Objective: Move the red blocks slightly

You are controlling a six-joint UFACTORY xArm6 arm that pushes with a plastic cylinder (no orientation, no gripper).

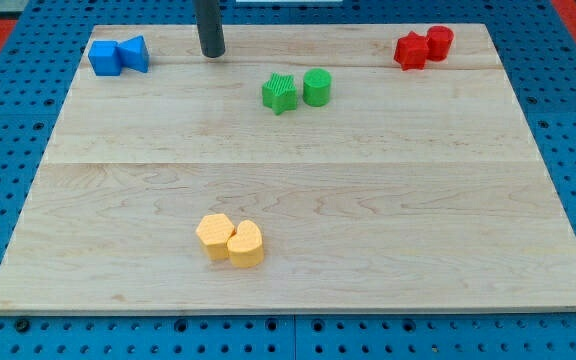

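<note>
Two red blocks sit touching at the view's top right: a red star-like block (410,50) and a red cylinder (439,42) just to its right. My tip (212,53) stands on the board near the top edge, left of centre, far to the left of the red blocks. It touches no block.
Two blue blocks, a cube-like one (105,57) and a wedge (134,52), sit at the top left. A green star (280,93) and a green cylinder (317,87) sit below and right of my tip. Two yellow blocks (230,240) lie near the bottom. The wooden board (368,200) rests on a blue pegboard.
</note>
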